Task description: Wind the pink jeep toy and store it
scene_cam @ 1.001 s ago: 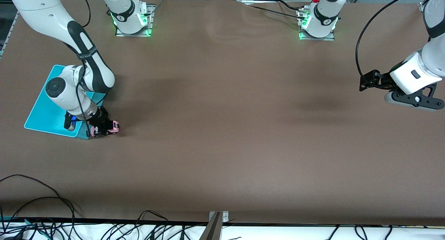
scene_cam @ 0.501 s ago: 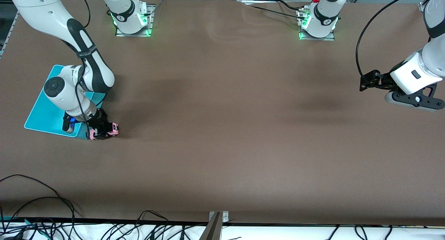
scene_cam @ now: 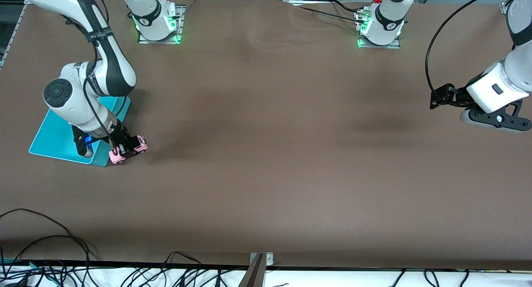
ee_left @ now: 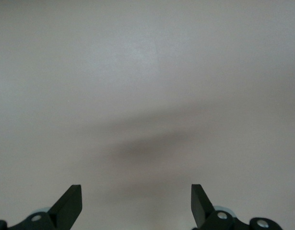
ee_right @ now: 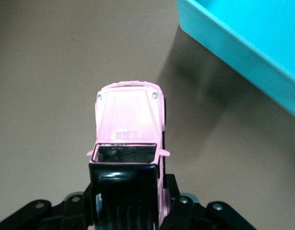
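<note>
The pink jeep toy [scene_cam: 128,149], boxy with a black roof, is clamped in my right gripper [scene_cam: 124,145] well above the table, beside the corner of the turquoise bin [scene_cam: 54,141] that is nearest the front camera. In the right wrist view the jeep [ee_right: 130,124] points away from the wrist, its black roof between the fingers [ee_right: 173,201], and the bin's wall [ee_right: 243,52] runs alongside. My left gripper [scene_cam: 436,100] is open and empty, waiting in the air at the left arm's end of the table. The left wrist view shows only its fingertips [ee_left: 70,203] over bare brown table.
The brown table [scene_cam: 270,154] stretches between the two arms. The arm bases [scene_cam: 156,21] stand along the table's edge farthest from the front camera. Cables [scene_cam: 50,253] lie along the edge nearest that camera.
My right arm has lifted and swung a little, and the jeep in its gripper has tilted and shifted slightly toward the table's middle. The left arm has not moved.
</note>
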You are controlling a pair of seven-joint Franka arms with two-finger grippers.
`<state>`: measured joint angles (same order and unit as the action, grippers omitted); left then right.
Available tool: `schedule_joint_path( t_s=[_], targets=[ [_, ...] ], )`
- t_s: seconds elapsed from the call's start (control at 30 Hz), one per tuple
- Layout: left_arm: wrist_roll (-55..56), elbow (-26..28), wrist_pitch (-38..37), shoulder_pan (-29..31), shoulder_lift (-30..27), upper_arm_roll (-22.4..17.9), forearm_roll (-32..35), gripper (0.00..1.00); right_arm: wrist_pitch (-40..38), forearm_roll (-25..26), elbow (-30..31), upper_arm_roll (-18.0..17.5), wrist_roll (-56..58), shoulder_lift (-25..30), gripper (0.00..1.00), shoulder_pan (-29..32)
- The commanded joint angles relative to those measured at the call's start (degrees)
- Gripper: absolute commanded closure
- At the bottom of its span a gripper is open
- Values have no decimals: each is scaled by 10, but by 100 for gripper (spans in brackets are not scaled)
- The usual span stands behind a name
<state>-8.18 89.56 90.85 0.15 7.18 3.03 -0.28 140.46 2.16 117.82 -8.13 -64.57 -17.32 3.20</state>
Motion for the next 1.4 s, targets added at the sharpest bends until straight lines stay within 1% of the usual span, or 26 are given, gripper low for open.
schedule_joint_path(
  t_s=[0.0,0.1,0.27,0.3,0.33,0.47,0.53,0.67,0.8,0.87,1.0,1.07,1.17,1.37],
  targets=[
    [1,-18,-8,4,7,1,-3,0,-95,7,-25,0,135,18,100,4],
    [1,-18,-8,4,7,1,-4,0,-148,9,-43,10,200,18,100,5],
    [1,-18,-8,4,7,1,-3,0,-228,12,-70,61,333,20,100,5],
    [0,-18,-8,4,7,1,-4,0,-245,12,-76,80,373,21,100,5],
    [0,-18,-8,4,7,1,-4,0,-250,12,-78,86,385,21,100,5],
    [0,-18,-8,4,7,1,-4,0,-262,16,-81,127,443,25,100,5],
    [1,-18,-8,4,7,1,-3,0,-261,30,-80,144,454,25,100,5],
    [0,-18,-8,4,7,1,-4,0,-261,55,-75,165,455,18,100,5],
    [1,-18,-8,4,7,1,-4,0,-258,79,-59,170,480,5,100,6],
    [1,-18,-8,4,7,1,-3,0,-252,101,-48,170,487,0,100,7],
    [1,-18,-8,4,7,1,-4,0,-244,159,-25,170,487,-31,100,8],
    [1,-18,-8,4,7,1,-3,0,-228,180,-15,170,482,-46,100,8],
    [1,-18,-8,4,7,1,-4,0,-203,183,-8,169,477,-55,100,8],
    [0,-18,-8,4,7,1,-4,0,-200,181,-10,168,472,-57,100,7]
  ],
)
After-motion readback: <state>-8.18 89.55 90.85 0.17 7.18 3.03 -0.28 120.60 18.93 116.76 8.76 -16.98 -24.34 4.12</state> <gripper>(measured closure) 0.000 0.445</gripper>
